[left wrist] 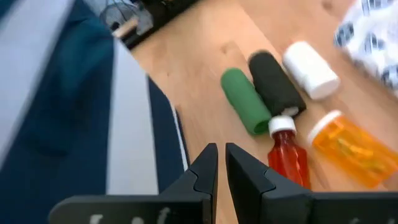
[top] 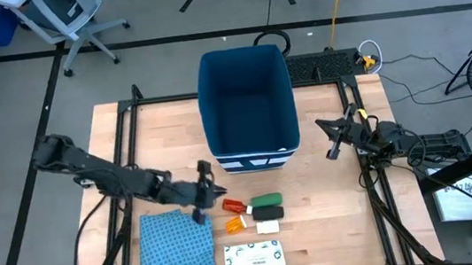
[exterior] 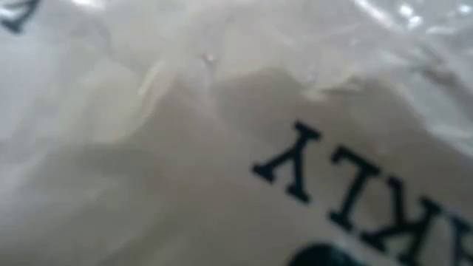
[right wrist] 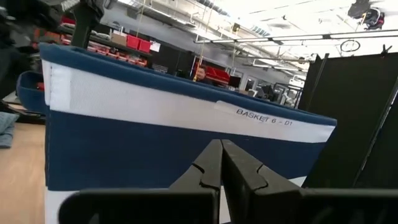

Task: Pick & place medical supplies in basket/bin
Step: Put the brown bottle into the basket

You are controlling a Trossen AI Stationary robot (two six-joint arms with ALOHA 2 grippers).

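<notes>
Left end effector [top: 203,190], fingers nearly closed and empty, hangs just beside the red tube [top: 235,206], near the tabletop's middle. Tube's long axis points at it, bin [top: 246,104] behind. Right end effector [top: 334,144] waits closed beside the bin.

Small supplies [top: 252,213] lie just before the bin [top: 247,104], pouch [top: 256,259] farther before, cloth [top: 176,251] to their left.
</notes>
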